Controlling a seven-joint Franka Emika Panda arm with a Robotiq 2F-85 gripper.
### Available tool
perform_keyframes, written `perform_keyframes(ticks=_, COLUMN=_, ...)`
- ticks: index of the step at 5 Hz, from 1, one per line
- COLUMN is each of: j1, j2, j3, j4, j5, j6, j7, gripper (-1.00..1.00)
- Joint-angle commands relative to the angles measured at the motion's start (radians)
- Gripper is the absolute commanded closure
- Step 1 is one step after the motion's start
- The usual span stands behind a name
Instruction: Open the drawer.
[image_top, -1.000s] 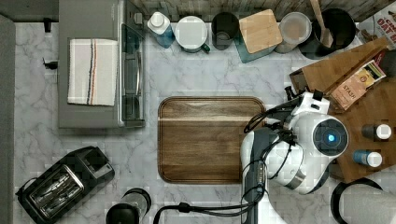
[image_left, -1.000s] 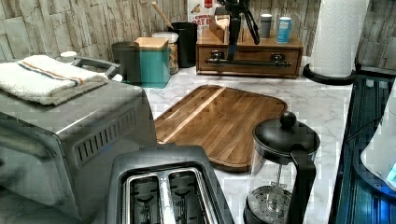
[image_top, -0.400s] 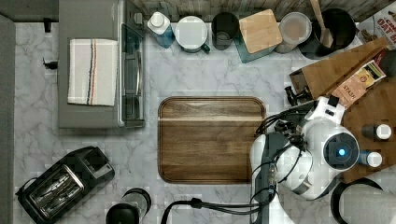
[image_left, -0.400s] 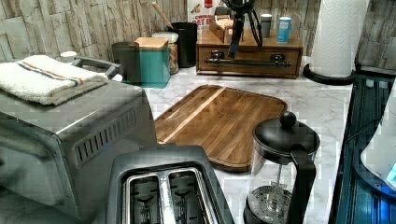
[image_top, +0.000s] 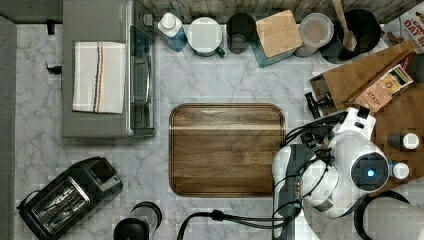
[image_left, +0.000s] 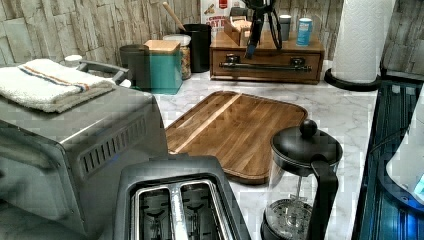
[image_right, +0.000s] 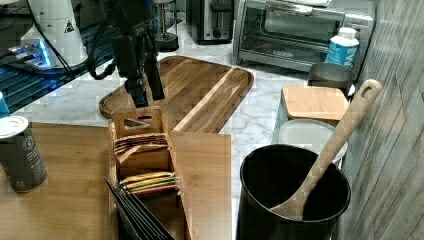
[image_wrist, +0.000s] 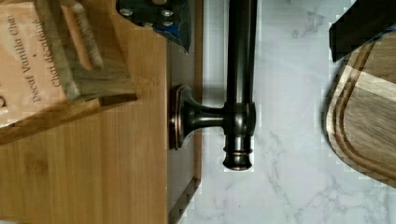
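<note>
Approaching: I hold the end effector (image_left: 254, 46), fingers spread wide, above the handle (image_wrist: 240, 84) of the closed drawer (image_left: 266, 64) at the bench's back. Next: lower to straddle the bar, then clamp.

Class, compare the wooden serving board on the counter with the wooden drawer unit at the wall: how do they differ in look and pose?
The serving board lies flat on the marble, while the drawer presents an upright front. The board is darker with rounded corners and a pale stripe; the drawer is lighter and square-edged. The drawer carries a black bar handle; the board has none. Both are wood.
</note>
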Motion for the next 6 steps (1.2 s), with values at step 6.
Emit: perform_keyframes(ticks=6, j1=0.193, j2=0.092, j3=-0.173, j4=-0.050, j5=-0.035, j6=-0.066, j7=0.065, gripper=-1.00)
